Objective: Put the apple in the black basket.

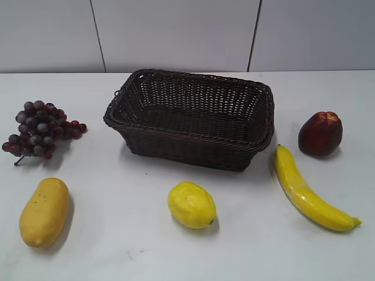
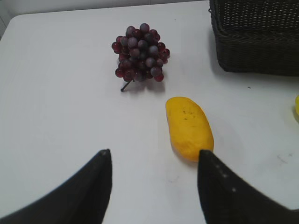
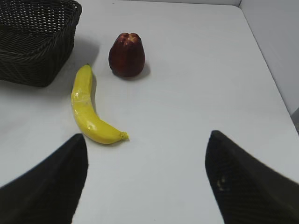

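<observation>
The dark red apple [image 1: 320,133] stands on the white table at the right, just right of the black basket [image 1: 193,143]. It also shows in the right wrist view [image 3: 126,55], well ahead and left of my right gripper [image 3: 146,140], which is open and empty. The black basket's corner shows at the top left of that view [image 3: 37,65]. My left gripper [image 2: 154,156] is open and empty over bare table. The basket's corner is at the top right of the left wrist view [image 2: 257,56]. No arm shows in the exterior view.
A banana [image 1: 307,190] lies in front of the apple, also seen in the right wrist view [image 3: 88,109]. A lemon [image 1: 191,205] sits front centre, a yellow mango [image 1: 44,211] front left, a grape bunch [image 1: 41,129] left. The table's right edge [image 3: 280,93] is near.
</observation>
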Motion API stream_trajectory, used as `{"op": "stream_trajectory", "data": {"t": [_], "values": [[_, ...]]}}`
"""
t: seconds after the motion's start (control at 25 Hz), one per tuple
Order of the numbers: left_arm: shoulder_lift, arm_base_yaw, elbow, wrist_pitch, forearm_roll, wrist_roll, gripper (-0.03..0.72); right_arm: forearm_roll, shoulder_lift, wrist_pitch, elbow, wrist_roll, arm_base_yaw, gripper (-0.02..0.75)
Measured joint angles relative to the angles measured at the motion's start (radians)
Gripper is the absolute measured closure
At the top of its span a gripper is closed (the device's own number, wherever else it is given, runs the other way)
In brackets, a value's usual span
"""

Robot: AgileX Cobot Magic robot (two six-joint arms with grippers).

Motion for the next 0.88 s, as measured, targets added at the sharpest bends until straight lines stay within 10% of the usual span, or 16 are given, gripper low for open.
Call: {"op": "stream_trajectory", "data": {"t": [0.88], "values": [[0.000,0.000,0.000,0.000,-0.002,0.000,0.253,0.001,0.000,-0.001,0.000,0.000,0.000,0.147]]}}
